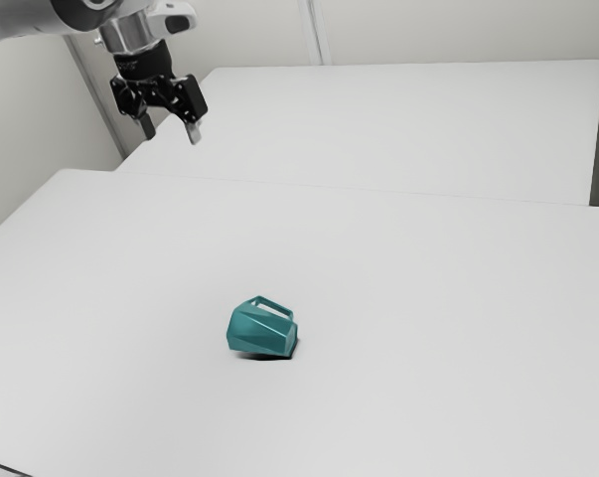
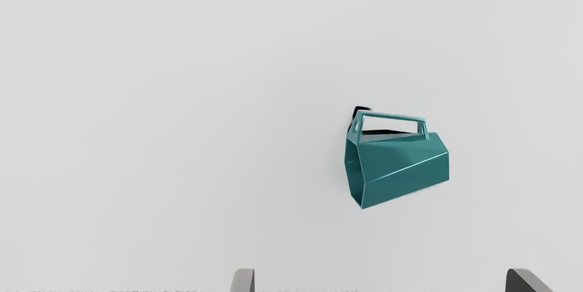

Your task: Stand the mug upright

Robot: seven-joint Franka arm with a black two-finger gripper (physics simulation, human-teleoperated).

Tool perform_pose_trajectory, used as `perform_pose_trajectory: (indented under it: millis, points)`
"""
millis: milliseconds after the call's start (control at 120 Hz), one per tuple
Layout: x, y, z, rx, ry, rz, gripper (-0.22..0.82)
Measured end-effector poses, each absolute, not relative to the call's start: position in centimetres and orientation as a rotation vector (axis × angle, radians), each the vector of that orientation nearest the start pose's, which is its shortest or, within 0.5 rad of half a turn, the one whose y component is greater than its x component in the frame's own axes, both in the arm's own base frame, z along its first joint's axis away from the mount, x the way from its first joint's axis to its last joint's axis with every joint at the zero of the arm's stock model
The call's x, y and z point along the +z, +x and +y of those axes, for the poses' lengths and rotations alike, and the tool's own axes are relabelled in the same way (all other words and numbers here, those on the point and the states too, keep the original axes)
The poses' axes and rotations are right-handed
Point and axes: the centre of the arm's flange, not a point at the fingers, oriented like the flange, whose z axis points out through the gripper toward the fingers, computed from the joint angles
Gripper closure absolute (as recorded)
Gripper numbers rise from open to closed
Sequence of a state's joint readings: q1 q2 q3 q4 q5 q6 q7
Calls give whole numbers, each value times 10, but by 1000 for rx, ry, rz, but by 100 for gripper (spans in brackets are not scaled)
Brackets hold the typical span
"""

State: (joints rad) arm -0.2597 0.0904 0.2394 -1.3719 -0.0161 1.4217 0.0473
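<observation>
One teal faceted mug (image 1: 262, 332), lying on its side on the white desk (image 1: 428, 348). One black gripper (image 1: 171, 137), fingers wide apart, raised well apart from the mug. One further white surface (image 1: 378, 119), beyond the desk.

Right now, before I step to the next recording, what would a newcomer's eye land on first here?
The teal, faceted mug, lying on its side on the pale table, its handle sticking out. Next, the black gripper hanging toward the exterior view's upper left, jaws apart and well away from the mug.
</observation>
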Motion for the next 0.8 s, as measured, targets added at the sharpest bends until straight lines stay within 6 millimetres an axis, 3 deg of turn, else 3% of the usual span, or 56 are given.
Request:
perform_pose_trajectory:
  millis: [133, 392, 800]
  points:
    - [647, 566, -22, 102, -3148, 122, 0]
    - [559, 567, -27, 321, -3199, 123, 0]
    - [449, 548, -28, 554, -3247, 65, 0]
